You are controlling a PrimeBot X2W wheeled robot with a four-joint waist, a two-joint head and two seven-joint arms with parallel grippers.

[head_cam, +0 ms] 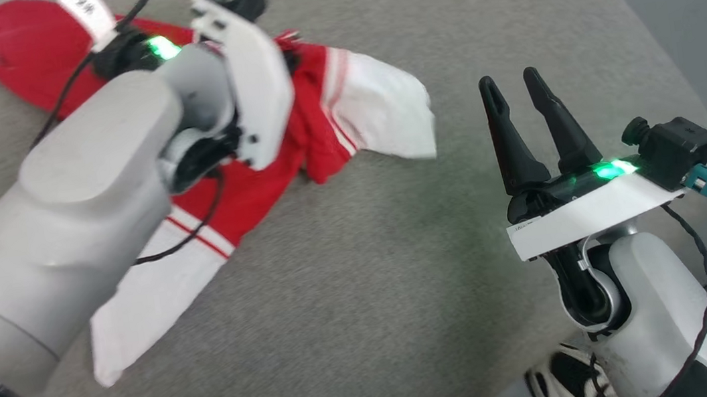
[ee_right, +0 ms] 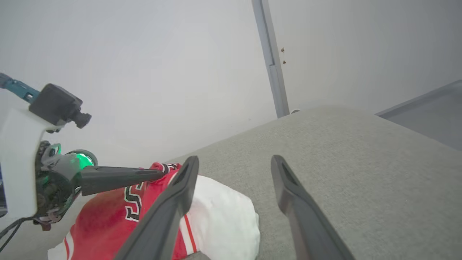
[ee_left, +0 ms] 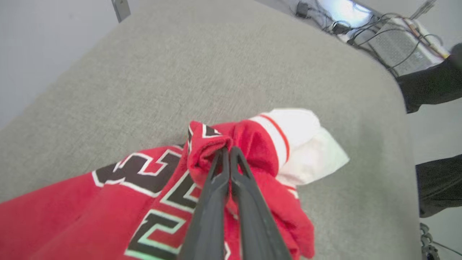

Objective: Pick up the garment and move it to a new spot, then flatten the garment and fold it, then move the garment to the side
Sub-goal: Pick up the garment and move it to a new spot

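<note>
- Shirt (head_cam: 245, 198): red with white sleeves, bunched on the grey cloth-covered tabletop (head_cam: 373, 304). From the robot's head it sits toward the far left of the surface. It is not flat, and the black number with its white outline is partly creased under.
- Left tool (ee_left: 227, 150): fingers pressed together, pinching a fold of red cloth at their tips, just beside the number. The pinched fold stands higher than the rest of the shirt, which rests on the tabletop.
- Right tool (head_cam: 509, 79): fingers spread wide with nothing between them, over bare tabletop and apart from the shirt.
- Key relation, head view: the shirt lies at about 10 o'clock from the right tool. The part nearest it is the right-hand sleeve (head_cam: 383, 114), whose loose edge points to 3 o'clock, toward that tool.
- Long axis: sleeve to sleeve, roughly from 7 o'clock, where the left-hand sleeve (head_cam: 144, 305) lies, up to 2 o'clock. The red body trails off toward 11 o'clock.
- Judgement: this looks like the pick-and-move step, with the left arm holding the shirt at one point only.
- Judgement: one pinch will leave the cloth hanging crumpled. The right arm is the nearer to the free sleeve, so it is better placed for a second hold when flattening begins.
</note>
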